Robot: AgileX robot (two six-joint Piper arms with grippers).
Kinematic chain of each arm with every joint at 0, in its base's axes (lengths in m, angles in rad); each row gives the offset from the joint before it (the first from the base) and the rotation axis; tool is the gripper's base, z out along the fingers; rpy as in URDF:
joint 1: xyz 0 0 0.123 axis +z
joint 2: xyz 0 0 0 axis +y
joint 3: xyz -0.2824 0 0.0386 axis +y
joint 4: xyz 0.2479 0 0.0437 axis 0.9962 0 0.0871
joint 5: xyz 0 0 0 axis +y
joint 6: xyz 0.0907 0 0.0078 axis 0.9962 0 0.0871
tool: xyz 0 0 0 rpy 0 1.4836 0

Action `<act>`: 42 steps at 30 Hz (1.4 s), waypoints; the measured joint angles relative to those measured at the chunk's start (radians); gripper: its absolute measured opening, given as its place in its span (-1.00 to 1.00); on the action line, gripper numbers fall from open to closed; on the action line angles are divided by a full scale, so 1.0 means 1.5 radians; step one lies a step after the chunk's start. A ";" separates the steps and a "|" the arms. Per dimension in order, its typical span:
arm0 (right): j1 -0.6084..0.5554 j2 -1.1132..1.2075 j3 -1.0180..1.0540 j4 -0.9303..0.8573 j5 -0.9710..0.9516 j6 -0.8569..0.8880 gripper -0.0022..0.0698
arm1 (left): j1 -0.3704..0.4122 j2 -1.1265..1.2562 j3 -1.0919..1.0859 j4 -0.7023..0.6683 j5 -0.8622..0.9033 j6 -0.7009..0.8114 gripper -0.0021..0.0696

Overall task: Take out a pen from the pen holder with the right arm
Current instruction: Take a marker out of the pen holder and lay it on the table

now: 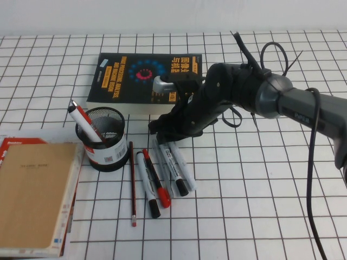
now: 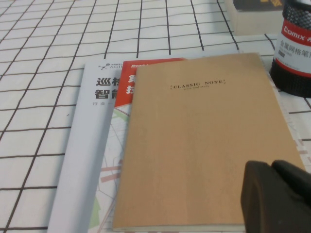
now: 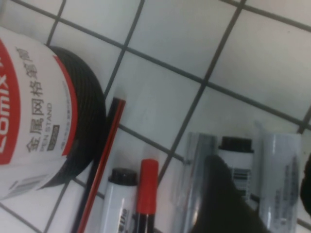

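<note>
The black mesh pen holder (image 1: 104, 138) stands at the table's left with one red and white pen (image 1: 84, 122) leaning in it. To its right lie a red-black pencil (image 1: 132, 184), a black-capped marker (image 1: 147, 184), a red marker (image 1: 157, 181) and two grey markers (image 1: 176, 168). My right gripper (image 1: 162, 130) is low over the far ends of the grey markers. In the right wrist view the right gripper (image 3: 265, 194) is open, straddling one grey marker (image 3: 277, 170) that lies on the table. My left gripper (image 2: 277, 199) hovers shut in front of the tan notebook.
A black book (image 1: 146, 81) lies behind the holder and the right arm. The tan notebook (image 1: 32, 195) rests on printed booklets (image 2: 92, 145) at the front left. The holder (image 2: 294, 48) stands just beyond the notebook's far corner.
</note>
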 joint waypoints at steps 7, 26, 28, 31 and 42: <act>0.001 -0.016 0.000 -0.011 0.024 0.000 -0.02 | 0.000 0.000 0.000 0.000 0.000 0.000 -0.95; 0.015 -0.543 0.383 -0.120 0.069 -0.003 -0.97 | 0.000 0.000 0.000 0.000 0.000 0.000 -0.95; 0.015 -0.594 0.424 -0.122 0.074 -0.003 -0.98 | 0.000 0.000 0.000 0.000 0.000 0.000 -0.95; 0.015 -0.657 0.480 -0.123 0.083 -0.003 -0.98 | 0.000 0.000 0.000 0.000 0.000 0.000 -0.95; 0.015 -0.743 0.529 -0.179 0.193 -0.003 -0.98 | 0.000 0.000 0.000 0.000 0.000 0.000 -0.95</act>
